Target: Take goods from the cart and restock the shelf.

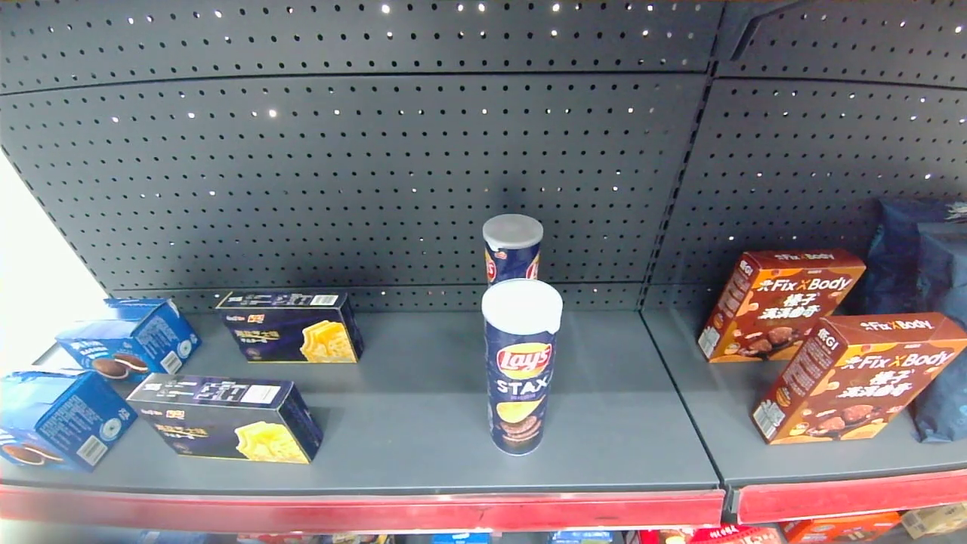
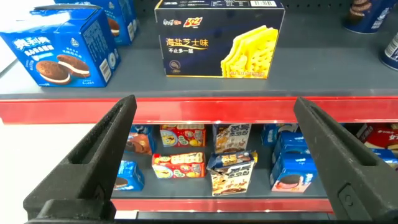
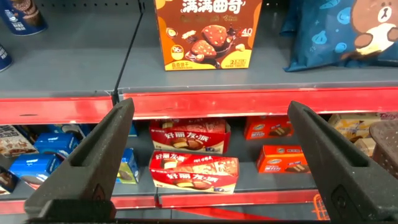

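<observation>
Both the left gripper (image 2: 214, 102) and the right gripper (image 3: 211, 104) hang spread wide and empty before the red-edged grey metal shelf (image 1: 423, 423). Two tall dark-blue cardboard crisp tubes (image 1: 521, 370) stand upright mid-shelf, one behind the other, probably already stocked. Wide bare stretches suggest more restocking remains.

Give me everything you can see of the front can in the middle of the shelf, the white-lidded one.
The front can is a tall round tube, dark navy, with a flat white lid that looks like plastic, a red and yellow logo, and pictures of crisps lower down. It looks closed and undented. It stands upright on the grey shelf, near the middle and towards the front edge. A second can with a grey lid stands right behind it; whether the two touch cannot be told. Nothing else is against it.
</observation>
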Robot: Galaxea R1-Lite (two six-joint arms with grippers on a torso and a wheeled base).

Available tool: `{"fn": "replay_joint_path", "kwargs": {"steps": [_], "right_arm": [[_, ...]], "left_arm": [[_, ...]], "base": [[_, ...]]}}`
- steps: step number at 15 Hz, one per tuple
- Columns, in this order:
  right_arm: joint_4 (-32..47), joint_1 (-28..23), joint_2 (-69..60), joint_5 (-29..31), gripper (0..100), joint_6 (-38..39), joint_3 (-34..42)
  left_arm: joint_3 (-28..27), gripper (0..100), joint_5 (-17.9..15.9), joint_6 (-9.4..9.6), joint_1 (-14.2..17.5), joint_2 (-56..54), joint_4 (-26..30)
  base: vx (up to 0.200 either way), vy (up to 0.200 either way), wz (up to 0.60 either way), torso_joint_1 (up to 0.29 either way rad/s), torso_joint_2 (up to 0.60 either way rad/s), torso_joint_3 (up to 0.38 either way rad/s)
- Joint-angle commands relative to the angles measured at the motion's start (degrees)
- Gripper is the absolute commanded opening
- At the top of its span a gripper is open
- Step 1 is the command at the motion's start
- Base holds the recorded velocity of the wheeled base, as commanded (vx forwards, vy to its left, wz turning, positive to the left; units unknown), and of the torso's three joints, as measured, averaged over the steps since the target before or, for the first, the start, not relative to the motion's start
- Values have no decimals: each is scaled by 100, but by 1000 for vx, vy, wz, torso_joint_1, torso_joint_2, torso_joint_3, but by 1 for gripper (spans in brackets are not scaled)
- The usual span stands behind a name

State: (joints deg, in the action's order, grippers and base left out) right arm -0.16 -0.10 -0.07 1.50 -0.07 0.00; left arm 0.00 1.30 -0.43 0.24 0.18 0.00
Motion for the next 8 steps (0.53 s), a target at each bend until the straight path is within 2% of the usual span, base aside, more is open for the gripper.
{"fn": "replay_joint_path", "kwargs": {"steps": [1, 5, 6, 8], "right_arm": [[-2, 1, 7, -1, 100, -1, 0], [-2, 1, 7, -1, 100, -1, 0], [-2, 1, 7, -1, 100, -1, 0], [-2, 1, 7, -1, 100, -1, 0]], "left_arm": [[0, 100, 1, -1, 2, 8, 0], [0, 100, 10, 8, 2, 8, 0], [0, 100, -7, 25, 2, 8, 0], [0, 100, 1, -1, 2, 8, 0]], "base": [[0, 0, 0, 0, 0, 0], [0, 0, 0, 0, 0, 0], [0, 200, 0, 2, 2, 2], [0, 0, 0, 0, 0, 0]]}}
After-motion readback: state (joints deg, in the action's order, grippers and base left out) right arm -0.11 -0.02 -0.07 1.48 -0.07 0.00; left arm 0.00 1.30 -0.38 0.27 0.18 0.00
